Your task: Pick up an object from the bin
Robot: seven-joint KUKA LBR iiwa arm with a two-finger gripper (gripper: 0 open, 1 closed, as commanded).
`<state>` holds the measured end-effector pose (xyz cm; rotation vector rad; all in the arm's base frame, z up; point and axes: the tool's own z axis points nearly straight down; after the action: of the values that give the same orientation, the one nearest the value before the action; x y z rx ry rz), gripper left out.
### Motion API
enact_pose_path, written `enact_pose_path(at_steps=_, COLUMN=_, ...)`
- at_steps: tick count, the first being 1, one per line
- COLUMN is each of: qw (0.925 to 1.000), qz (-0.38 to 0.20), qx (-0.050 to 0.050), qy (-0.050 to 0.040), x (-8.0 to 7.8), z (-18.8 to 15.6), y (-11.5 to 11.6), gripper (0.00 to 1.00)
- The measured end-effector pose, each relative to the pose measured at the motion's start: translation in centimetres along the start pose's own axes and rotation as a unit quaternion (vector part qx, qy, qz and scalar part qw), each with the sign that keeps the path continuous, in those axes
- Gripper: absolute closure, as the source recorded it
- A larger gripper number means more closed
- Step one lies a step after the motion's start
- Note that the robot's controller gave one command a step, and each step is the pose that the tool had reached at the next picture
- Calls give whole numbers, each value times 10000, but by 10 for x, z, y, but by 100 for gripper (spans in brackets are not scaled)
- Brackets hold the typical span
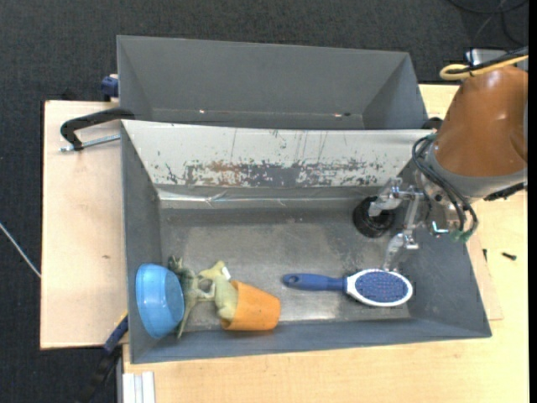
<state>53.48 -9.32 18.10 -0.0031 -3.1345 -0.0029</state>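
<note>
A blue-handled brush (361,286) with a white-rimmed, blue-bristled oval head lies flat on the floor of the bin (260,238), near the front wall at the right. Its handle points left. Just beyond the brush head, toward the far wall, sits a small black round thing (368,217). The gripper (403,225) hangs over the right end of the bin, just right of the black round thing and above the brush head. I cannot tell how wide it is set. The arm's orange cover (487,124) rises behind it at the right. In the near left corner lie an orange cup (252,307) on its side, a pale green toy (210,285) and a blue bowl (158,300), touching one another.
</note>
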Motion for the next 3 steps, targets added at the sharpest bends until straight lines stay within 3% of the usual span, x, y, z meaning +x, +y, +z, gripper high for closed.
enact_pose_path(at_steps=1, qw=9996, qz=276, qx=17, qy=-82, x=-2, z=85, y=-19, gripper=0)
enact_pose_path(at_steps=2, qw=9892, qz=-1457, qx=31, qy=-146, x=30, z=95, y=3, gripper=0)
enact_pose_path(at_steps=3, qw=9828, qz=-1843, qx=45, qy=-122, x=35, z=96, y=18, gripper=0)
